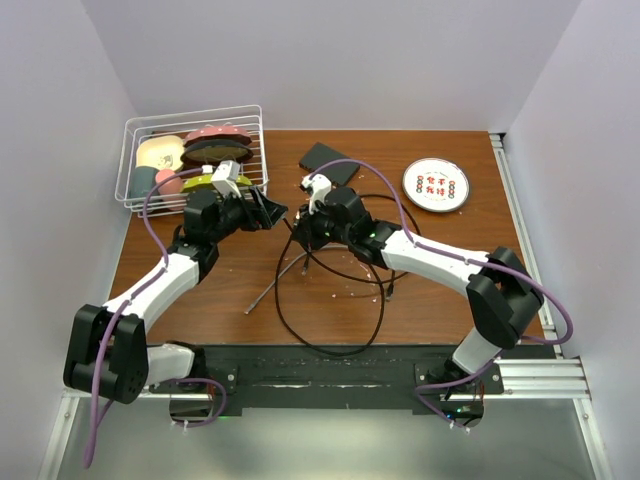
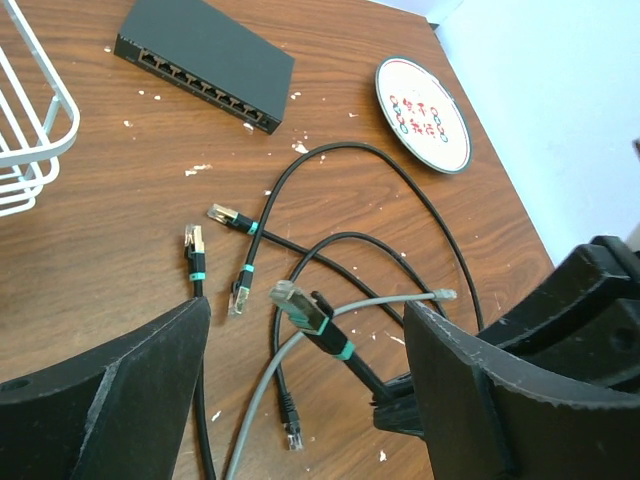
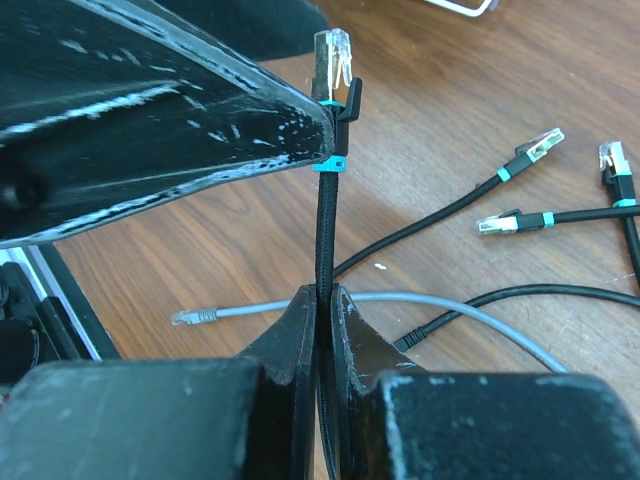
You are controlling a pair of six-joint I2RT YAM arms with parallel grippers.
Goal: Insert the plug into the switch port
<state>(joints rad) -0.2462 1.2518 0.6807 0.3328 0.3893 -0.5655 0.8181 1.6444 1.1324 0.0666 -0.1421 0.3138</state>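
Note:
The black switch box (image 2: 205,62) lies at the back of the table, its row of ports (image 2: 195,82) on the long edge facing me; it also shows in the top view (image 1: 328,162). My right gripper (image 3: 323,292) is shut on a black braided cable (image 3: 322,240) a little below its plug (image 3: 333,58), which stands up off the table with teal bands under it. My left gripper (image 2: 305,330) is open, and the raised plug (image 2: 292,302) sits between its fingers (image 2: 120,400) without touching them. In the top view the two grippers meet near the table's middle, left (image 1: 265,213) and right (image 1: 303,228).
Several loose cables with plugs (image 2: 225,214) and a grey cable (image 2: 400,300) lie tangled on the wood. A round white disc with red marks (image 1: 436,185) lies at the back right. A white wire basket (image 1: 195,160) with items stands at the back left.

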